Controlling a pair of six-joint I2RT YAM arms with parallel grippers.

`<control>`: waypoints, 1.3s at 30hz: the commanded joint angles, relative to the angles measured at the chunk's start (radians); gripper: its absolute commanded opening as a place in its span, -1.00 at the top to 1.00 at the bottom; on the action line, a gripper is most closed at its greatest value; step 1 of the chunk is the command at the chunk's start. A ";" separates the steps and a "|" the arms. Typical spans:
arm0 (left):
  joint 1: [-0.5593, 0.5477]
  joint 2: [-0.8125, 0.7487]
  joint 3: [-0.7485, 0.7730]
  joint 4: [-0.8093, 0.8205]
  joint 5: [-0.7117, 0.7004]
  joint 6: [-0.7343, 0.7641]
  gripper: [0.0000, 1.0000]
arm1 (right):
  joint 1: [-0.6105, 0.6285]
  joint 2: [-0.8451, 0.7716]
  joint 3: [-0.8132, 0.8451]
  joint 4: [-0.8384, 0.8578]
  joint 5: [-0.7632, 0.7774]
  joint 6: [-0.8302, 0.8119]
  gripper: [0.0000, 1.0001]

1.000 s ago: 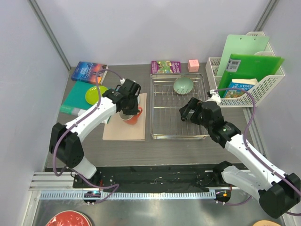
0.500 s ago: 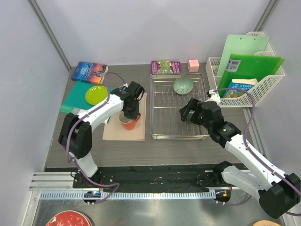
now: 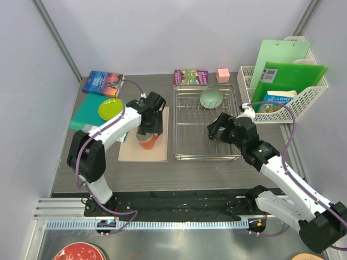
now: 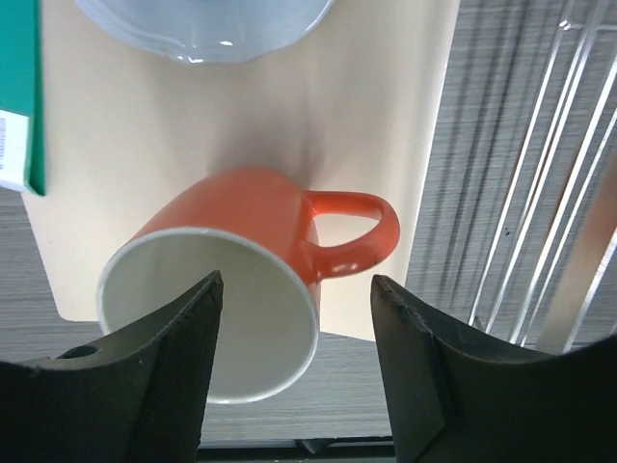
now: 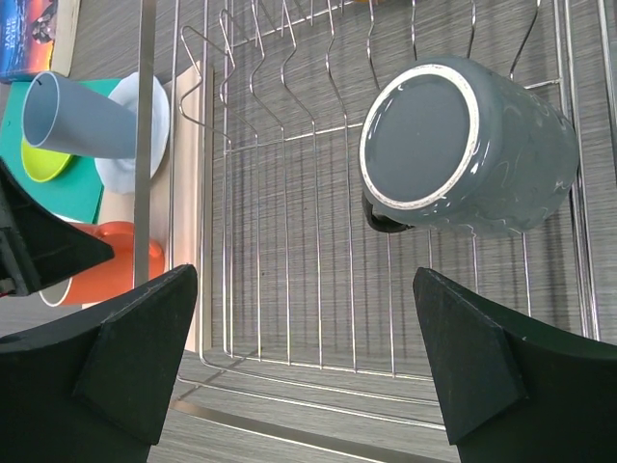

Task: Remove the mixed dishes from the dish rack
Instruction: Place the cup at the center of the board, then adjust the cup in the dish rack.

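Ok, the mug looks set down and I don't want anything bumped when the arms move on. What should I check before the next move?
1. The orange mug is out of the dish rack and on the wooden board: ok.
2. The left tool is open and not gripping the mug: ok.
3. The mug is clear of both fingers for a straight lift: cannot tell, because its rim looks close to one of them.
4. The right tool is open above the rack: ok.
5. The rack is emptied: not ok. The grey-blue mug lies in it, base toward the right wrist camera.
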 commanded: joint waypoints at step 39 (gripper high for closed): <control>-0.146 -0.672 -0.265 0.258 -0.037 -0.033 -0.37 | 0.033 0.418 0.278 -0.108 0.369 -0.255 -0.99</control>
